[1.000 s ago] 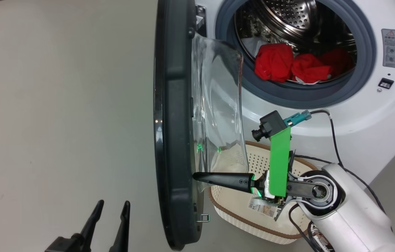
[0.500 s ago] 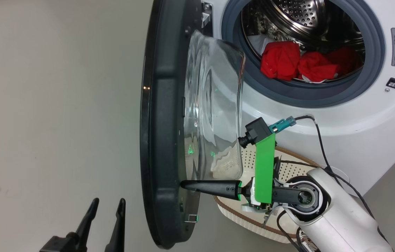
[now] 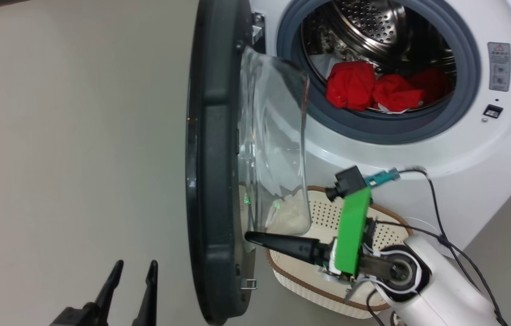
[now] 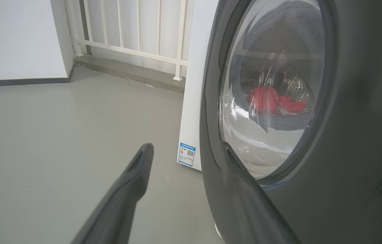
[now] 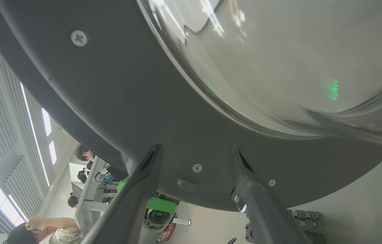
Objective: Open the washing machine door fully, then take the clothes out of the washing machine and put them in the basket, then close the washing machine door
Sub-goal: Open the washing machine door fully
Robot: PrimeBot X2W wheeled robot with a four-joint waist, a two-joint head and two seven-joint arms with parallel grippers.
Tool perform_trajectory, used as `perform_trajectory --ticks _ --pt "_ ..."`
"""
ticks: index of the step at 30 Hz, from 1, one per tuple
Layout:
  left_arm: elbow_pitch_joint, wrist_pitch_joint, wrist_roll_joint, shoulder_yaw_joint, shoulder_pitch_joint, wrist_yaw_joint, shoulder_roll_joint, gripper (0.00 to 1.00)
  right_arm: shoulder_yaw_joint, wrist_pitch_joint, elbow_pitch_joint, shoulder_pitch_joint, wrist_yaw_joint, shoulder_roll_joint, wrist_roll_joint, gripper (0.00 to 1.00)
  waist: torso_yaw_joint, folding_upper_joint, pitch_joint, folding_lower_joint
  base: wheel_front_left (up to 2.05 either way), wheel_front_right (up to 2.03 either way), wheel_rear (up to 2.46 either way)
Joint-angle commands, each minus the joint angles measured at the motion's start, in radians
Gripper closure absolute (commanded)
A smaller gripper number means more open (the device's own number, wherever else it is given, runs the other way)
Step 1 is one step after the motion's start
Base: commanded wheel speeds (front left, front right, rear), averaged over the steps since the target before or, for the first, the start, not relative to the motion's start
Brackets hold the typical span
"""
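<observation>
One white front-loading washing machine point(image 3: 418, 149), its steel drum shiny and perforated. Its single round door point(image 3: 212, 158) stands swung wide: glossy black rim, bulging clear glass bowl. One cream perforated basket point(image 3: 301, 280) sits on the floor under the opening. Crumpled red clothes point(image 3: 364, 88) lie in the drum, two bundles, perhaps a third. Right hand point(image 5: 195, 147) is spread at the door's inner rim. Left hand point(image 3: 136, 262) is spread too, outside the door.
</observation>
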Motion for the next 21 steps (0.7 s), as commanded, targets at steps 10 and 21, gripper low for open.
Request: perform_trajectory --ticks 10,21 --pt "-0.01 -0.012 0.025 0.08 -0.009 -0.013 0.006 0.0 -0.001 -0.141 0.008 0.101 0.005 -0.087 -0.088 0.0 -0.053 0.0 -0.027 0.0 0.0 0.0 0.0" --pt "-0.01 -0.012 0.016 0.091 0.024 -0.015 0.006 0.0 0.009 -0.339 0.043 0.191 0.005 -0.164 -0.157 0.0 -0.102 0.0 -0.045 0.0 0.0 0.0 0.0"
